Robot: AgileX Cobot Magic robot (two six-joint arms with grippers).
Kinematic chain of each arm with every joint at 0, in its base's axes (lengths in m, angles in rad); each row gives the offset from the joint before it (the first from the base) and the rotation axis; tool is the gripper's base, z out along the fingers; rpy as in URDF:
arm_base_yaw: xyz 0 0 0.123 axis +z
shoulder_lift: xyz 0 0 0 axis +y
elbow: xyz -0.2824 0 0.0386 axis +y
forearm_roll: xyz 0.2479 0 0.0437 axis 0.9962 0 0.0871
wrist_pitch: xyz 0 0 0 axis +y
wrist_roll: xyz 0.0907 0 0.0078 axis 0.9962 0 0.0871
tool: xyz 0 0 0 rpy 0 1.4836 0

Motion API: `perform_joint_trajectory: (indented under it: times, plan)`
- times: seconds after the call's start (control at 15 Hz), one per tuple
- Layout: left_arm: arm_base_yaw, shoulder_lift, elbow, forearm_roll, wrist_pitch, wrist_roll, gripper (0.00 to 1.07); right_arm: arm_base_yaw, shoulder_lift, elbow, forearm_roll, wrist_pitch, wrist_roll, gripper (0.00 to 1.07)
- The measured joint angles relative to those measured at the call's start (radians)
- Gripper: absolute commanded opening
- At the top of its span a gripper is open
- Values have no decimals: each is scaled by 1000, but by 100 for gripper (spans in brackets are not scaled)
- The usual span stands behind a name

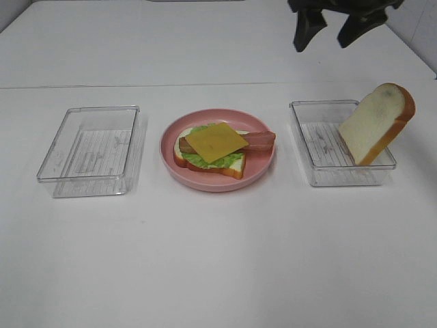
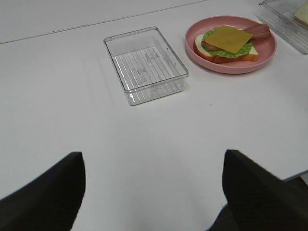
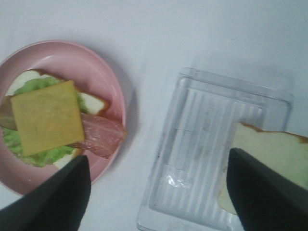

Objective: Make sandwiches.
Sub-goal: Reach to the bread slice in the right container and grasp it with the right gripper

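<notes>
Left fingers (image 2: 43, 197) nearest lens, dark, spread wide, holding nothing, bare white surface (image 2: 159, 144) between them. Right fingers (image 3: 262, 192) also wide, nothing gripped, hanging high at top right of overhead frame. Beneath them: loose bread slice (image 1: 377, 123) tilted on edge, leaning on far corner of right clear tray (image 1: 321, 147). Sandwich stack (image 1: 218, 147) centre frame on pink plate (image 1: 205, 179): bread, lettuce, bacon, cheese on top. Left clear tray (image 1: 89, 150) sits left of plate.

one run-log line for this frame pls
stack on pink plate: cheese on top, no top slice | bread slice leaning in right tray | both grippers open, empty
</notes>
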Motion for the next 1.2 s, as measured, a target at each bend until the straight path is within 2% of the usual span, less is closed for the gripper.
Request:
perform_joint_trajectory:
  times: [0.27, 0.33, 0.53, 0.73, 0.87, 1.13, 1.2]
  plan:
    - [0, 0, 0, 0, 0, 0, 74, -151, -13, -1, 33, 56, 8, 69]
    - [0, 0, 0, 0, 0, 0, 74, -227, -11, -1, 69, 77, 1, 71]
    - [0, 0, 0, 0, 0, 0, 74, -346, 21, -1, 168, 105, -45, 76]
    - [0, 0, 0, 0, 0, 0, 74, -401, 77, -1, 261, 121, -107, 76]
    - [0, 0, 0, 0, 0, 0, 74, -403, 157, -1, 306, 124, -137, 76]
    - [0, 0, 0, 0, 0, 0, 74, -403, 225, -1, 324, 124, -137, 75]
    - [0, 0, 0, 0, 0, 0, 74, -403, 235, -1, 325, 124, -137, 70]
